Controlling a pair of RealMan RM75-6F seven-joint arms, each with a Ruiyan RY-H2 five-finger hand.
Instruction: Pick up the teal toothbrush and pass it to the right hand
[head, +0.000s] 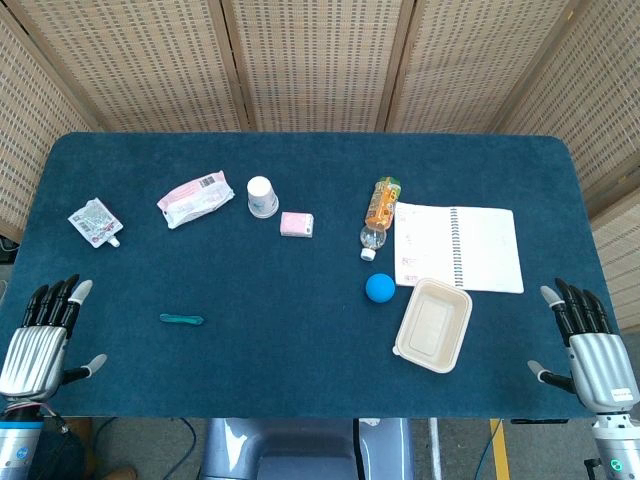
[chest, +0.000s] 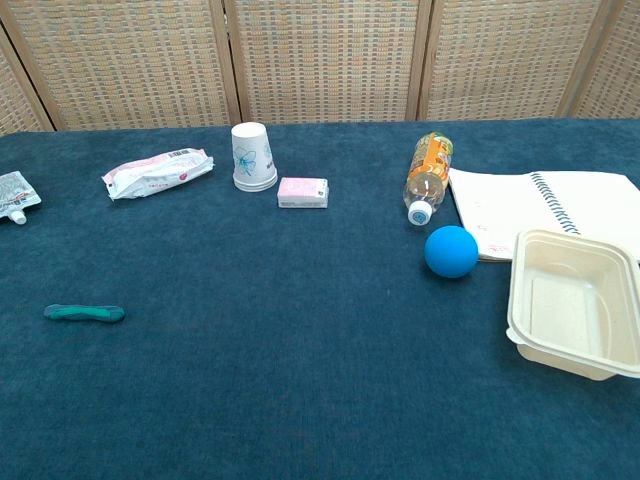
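On the dark blue table (head: 300, 360) lay nine loose things, one of each kind, and two hands waited at its near corners.

One open spiral notebook (head: 458, 247) was the largest, lying flat on the right side. One beige food container (head: 434, 324), without a lid, stood just in front of the notebook, and its far rim overlapped the notebook's near edge in the chest view. One pink and white packet (head: 195, 198) lay on the far left part. One plastic bottle (head: 380, 214) with an orange label lay on its side just beside the notebook's left edge, with its cap toward the robot. One white paper cup (head: 262, 196) stood upside down near the packet. One small silver pouch (head: 95, 221) lay far to the left. One blue ball (head: 380, 288) rested between the bottle cap and the container. One small pink box (head: 296, 223) lay just beside the cup.

One teal toothbrush (head: 181, 319) lay flat on the near left part of the table, well apart from all other things, nearer to the left hand (head: 40, 345) than to the right hand (head: 592, 350).

Both hands held nothing; their fingers (head: 60, 298) were straight and apart.
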